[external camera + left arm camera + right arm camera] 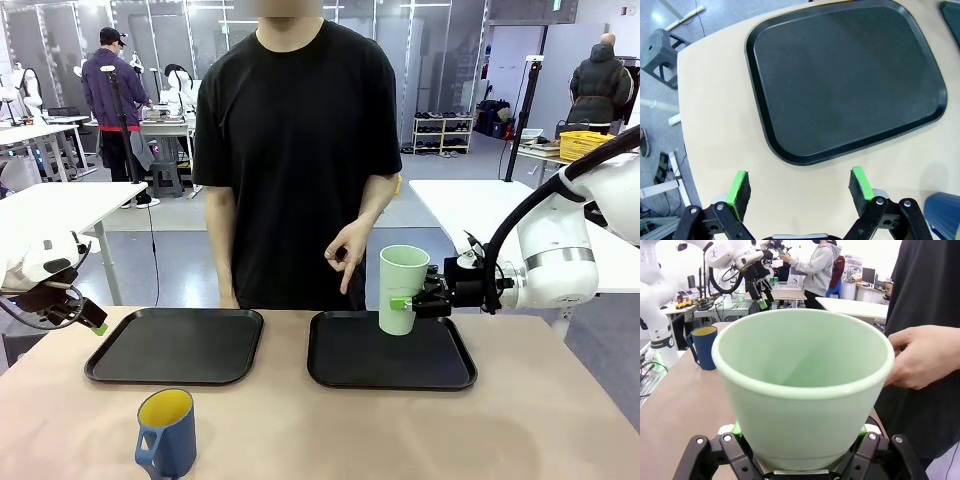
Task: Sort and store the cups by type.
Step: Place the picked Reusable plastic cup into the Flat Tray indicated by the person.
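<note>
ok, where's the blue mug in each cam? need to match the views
Front view: blue mug at the bottom edge, left of centre, on the table, nearer the camera than the left tray.
Left wrist view: a blue sliver in the bottom right corner, cut off by the frame.
Right wrist view: mid-left, beside the tumbler.
Shared landmark: the beige table top it stands on.

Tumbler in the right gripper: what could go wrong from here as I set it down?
1. The person's hand points down close beside the tumbler; moving that way could bump it.
2. The right gripper clamps the tumbler low. Whether it rests on the tray is unclear, so opening now might drop or tip it.
</note>
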Action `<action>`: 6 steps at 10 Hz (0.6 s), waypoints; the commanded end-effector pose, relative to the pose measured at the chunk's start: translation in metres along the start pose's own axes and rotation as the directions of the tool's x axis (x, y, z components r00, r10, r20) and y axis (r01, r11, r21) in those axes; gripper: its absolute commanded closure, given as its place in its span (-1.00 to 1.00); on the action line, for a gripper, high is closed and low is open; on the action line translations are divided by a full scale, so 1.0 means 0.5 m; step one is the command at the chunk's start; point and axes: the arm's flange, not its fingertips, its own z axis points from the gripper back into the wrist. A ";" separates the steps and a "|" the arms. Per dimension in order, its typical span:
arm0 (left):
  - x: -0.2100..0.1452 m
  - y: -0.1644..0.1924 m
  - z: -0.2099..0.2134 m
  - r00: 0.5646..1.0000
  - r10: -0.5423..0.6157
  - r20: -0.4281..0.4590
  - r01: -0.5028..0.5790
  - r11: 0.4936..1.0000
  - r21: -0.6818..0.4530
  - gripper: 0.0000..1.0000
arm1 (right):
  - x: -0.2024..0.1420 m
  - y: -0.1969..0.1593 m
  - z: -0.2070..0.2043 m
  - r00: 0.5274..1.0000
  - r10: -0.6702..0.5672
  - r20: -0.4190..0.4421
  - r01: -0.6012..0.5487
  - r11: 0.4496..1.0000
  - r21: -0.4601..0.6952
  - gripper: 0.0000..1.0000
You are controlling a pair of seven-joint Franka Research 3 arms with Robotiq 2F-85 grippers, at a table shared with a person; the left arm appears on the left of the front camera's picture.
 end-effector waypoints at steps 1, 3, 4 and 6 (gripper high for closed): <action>-0.001 0.004 0.004 1.000 -0.004 0.004 0.004 1.000 -0.001 -1.00 | 0.003 -0.014 0.001 0.999 -0.039 -0.005 0.039 0.999 -0.037 -0.72; -0.001 0.004 0.004 1.000 -0.004 0.004 0.004 1.000 -0.001 -1.00 | -0.026 -0.022 -0.002 0.999 -0.043 -0.011 0.042 0.998 -0.046 -0.72; -0.001 0.004 0.004 1.000 -0.004 0.004 0.004 1.000 -0.001 -1.00 | -0.043 -0.030 -0.004 0.999 -0.050 -0.020 0.048 0.997 -0.059 -0.72; -0.001 0.004 0.004 1.000 -0.004 0.004 0.004 1.000 -0.001 -1.00 | -0.083 -0.045 -0.011 0.999 -0.054 0.004 0.054 0.997 -0.063 -0.72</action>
